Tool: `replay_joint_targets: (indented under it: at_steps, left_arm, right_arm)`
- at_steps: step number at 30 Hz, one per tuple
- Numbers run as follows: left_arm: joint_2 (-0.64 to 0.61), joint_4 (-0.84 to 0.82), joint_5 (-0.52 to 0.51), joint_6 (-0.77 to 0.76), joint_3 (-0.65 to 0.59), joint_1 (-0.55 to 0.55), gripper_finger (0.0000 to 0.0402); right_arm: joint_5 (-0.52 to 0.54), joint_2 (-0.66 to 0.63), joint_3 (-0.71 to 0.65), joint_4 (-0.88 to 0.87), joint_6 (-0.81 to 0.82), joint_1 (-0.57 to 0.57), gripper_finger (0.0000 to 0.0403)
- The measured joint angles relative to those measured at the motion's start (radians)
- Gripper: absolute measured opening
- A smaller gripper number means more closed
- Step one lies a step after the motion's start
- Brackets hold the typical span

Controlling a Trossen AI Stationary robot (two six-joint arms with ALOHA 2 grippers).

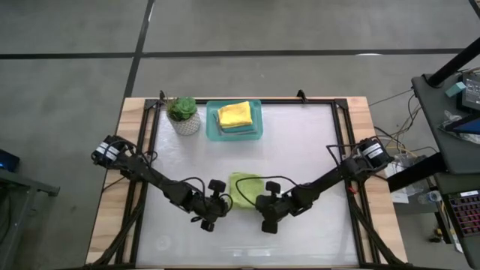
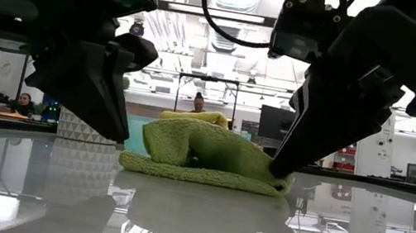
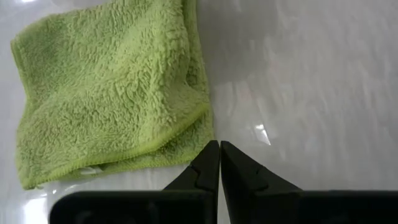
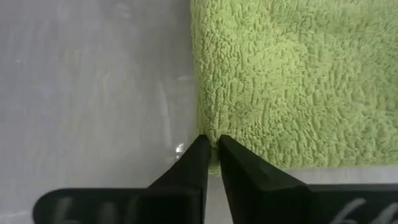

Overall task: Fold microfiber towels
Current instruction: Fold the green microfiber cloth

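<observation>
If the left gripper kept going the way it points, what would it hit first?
Probably bare table: the shut left gripper sits just off the lime green towel, at its corner, though it might graze that edge.

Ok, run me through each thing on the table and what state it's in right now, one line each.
Lime green towel: folded over, lying on the table between the grippers.
Yellow towel: folded, on top of the stack in the tray.
Teal tray: holding the folded stack.
Potted plant: upright beside the tray.
Left gripper: shut, empty, just off the lime towel's edge.
Right gripper: shut on the lime towel's edge.
</observation>
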Motion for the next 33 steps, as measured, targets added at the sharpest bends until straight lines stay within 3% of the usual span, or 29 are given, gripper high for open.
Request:
replay_joint_targets:
  at_steps: [8, 14, 20, 26, 33]
  left_arm:
    - [-0.001, -0.001, 0.007, -0.031, -0.004, 0.000, 0.0000]
    - [-0.008, 0.003, 0.012, -0.232, -0.010, 0.000, 0.0023]
    - [0.001, 0.153, 0.004, -0.337, -0.045, -0.003, 0.0075]
    - [0.000, 0.166, -0.056, -0.424, -0.056, 0.001, 0.0131]
    - [0.000, 0.180, -0.085, -0.496, -0.059, 0.002, 0.0152]
  right_arm:
    - [-0.007, -0.025, 0.000, 0.002, -0.002, -0.002, 0.0097]
    - [0.001, -0.057, 0.000, 0.009, -0.006, -0.002, 0.0125]
    - [0.028, -0.058, 0.000, 0.014, -0.013, -0.002, 0.0128]
    - [0.028, -0.056, 0.000, 0.028, -0.012, -0.002, 0.0121]
    - [0.035, -0.056, 0.000, 0.036, -0.012, -0.002, 0.0126]
